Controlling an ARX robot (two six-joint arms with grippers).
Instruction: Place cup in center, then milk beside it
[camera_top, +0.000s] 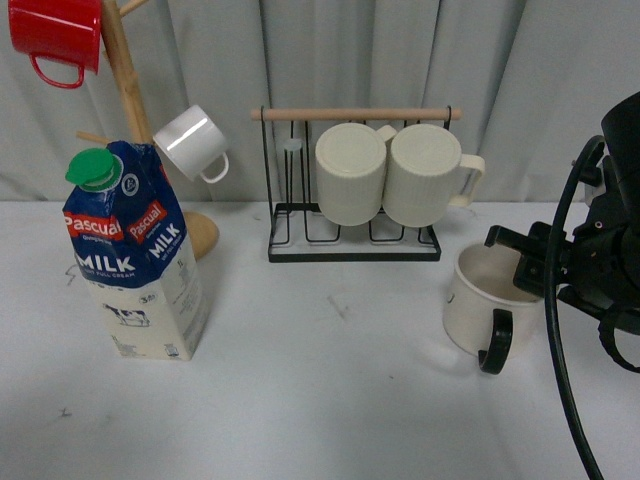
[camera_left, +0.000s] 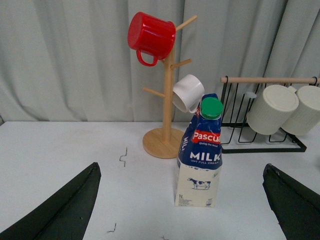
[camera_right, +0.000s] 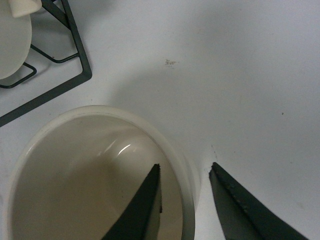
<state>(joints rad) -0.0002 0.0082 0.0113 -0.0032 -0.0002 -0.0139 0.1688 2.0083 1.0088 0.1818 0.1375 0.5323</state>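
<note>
The cup (camera_top: 478, 305), wide and cream-white with a black handle (camera_top: 495, 342), stands at the right of the table. My right gripper (camera_top: 530, 262) is open astride its right rim. In the right wrist view one finger (camera_right: 142, 207) is inside the cup (camera_right: 85, 175) and the other finger (camera_right: 245, 212) is outside the wall, with the right gripper (camera_right: 185, 165) not closed on it. The milk (camera_top: 135, 255) stands upright at the left. My left gripper (camera_left: 181, 166) is open wide, well short of the milk (camera_left: 200, 160). Bare white tabletop (camera_top: 320, 370) lies between carton and cup.
A wooden mug tree (camera_top: 125, 90) behind the milk carries a red mug (camera_top: 60, 35) and a small white mug (camera_top: 190, 142). A black wire rack (camera_top: 350, 245) at the back holds two ribbed cream mugs (camera_top: 350, 172). Small black marks (camera_top: 66, 411) dot the tabletop. A grey curtain hangs behind.
</note>
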